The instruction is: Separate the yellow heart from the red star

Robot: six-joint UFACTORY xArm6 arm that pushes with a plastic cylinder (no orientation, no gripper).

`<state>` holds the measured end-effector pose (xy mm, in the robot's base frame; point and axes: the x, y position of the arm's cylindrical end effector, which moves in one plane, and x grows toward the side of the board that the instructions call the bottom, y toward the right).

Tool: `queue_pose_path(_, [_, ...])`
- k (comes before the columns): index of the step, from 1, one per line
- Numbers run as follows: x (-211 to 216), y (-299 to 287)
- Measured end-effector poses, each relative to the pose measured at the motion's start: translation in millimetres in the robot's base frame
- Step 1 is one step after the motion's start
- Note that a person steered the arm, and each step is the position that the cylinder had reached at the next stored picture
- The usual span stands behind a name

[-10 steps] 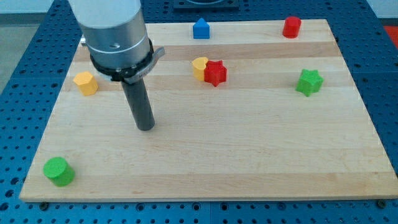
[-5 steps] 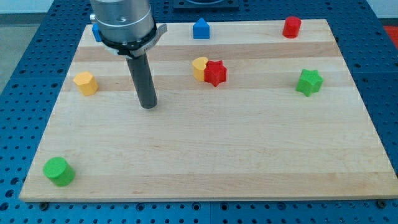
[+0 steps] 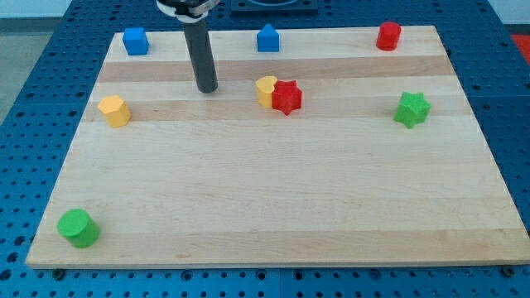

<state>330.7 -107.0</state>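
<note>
The yellow heart (image 3: 265, 88) and the red star (image 3: 287, 98) sit touching each other in the upper middle of the wooden board (image 3: 273, 207), the heart on the star's left. My tip (image 3: 207, 88) rests on the board to the left of the heart, apart from it by roughly the heart's width twice over. The dark rod rises from the tip to the view's top edge.
A blue cube (image 3: 135, 40) and a blue house-shaped block (image 3: 267, 38) lie along the top edge. A red cylinder (image 3: 388, 36) is at top right, a green star (image 3: 411, 109) at right, a yellow hexagon (image 3: 114, 110) at left, a green cylinder (image 3: 78, 228) at bottom left.
My tip has moved up the view and slightly right, from the left-middle of the board to level with the yellow heart. No block has moved.
</note>
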Motion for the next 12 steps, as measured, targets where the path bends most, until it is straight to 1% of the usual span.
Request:
queue_pose_path(1, [-7, 14])
queue_pose_path(2, [-9, 39])
queue_pose_path(3, [-20, 66])
queue_pose_path(4, [-20, 79])
queue_pose_path(5, [-20, 108])
queue_pose_path(6, [-20, 108])
queue_pose_path(8, [-4, 109])
queue_pose_path(10, [27, 109])
queue_pose_path(12, [25, 80])
